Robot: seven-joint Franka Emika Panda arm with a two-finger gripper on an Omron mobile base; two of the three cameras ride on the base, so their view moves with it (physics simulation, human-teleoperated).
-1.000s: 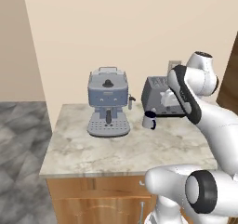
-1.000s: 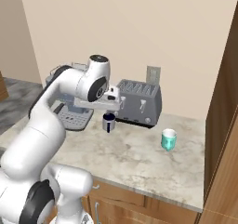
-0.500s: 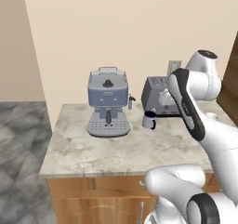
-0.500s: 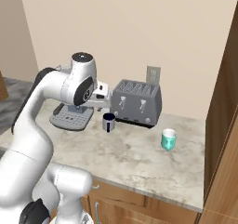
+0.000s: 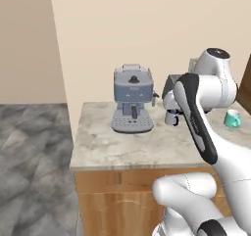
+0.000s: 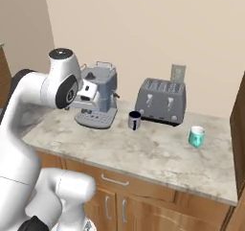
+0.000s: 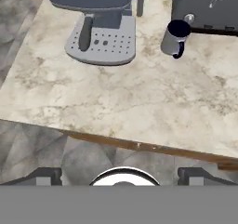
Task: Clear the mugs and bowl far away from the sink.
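The dark navy mug (image 6: 135, 120) stands upright on the marble counter (image 6: 158, 153), between the coffee machine and the toaster; it is also seen as the navy mug (image 7: 175, 37) and, partly behind my arm, as the navy mug (image 5: 171, 117). Further right stands the teal mug (image 6: 196, 136), seen again as the teal mug (image 5: 232, 118). My gripper (image 7: 120, 177) is open with nothing between its tips. It hangs above the counter's front edge, well back from the navy mug. The bowl and the sink are out of view.
A grey-blue coffee machine (image 6: 98, 98) stands at the counter's left and a grey toaster (image 6: 161, 100) at the back wall. A brown cabinet side (image 6: 238, 129) bounds the counter on the right. Wooden drawers (image 6: 119, 191) sit below the counter edge.
Both base views have shifted, so the camera has moved. My hand has drawn back from above the navy mug toward the counter's front left. The mugs have stayed put and the jaws stay open.
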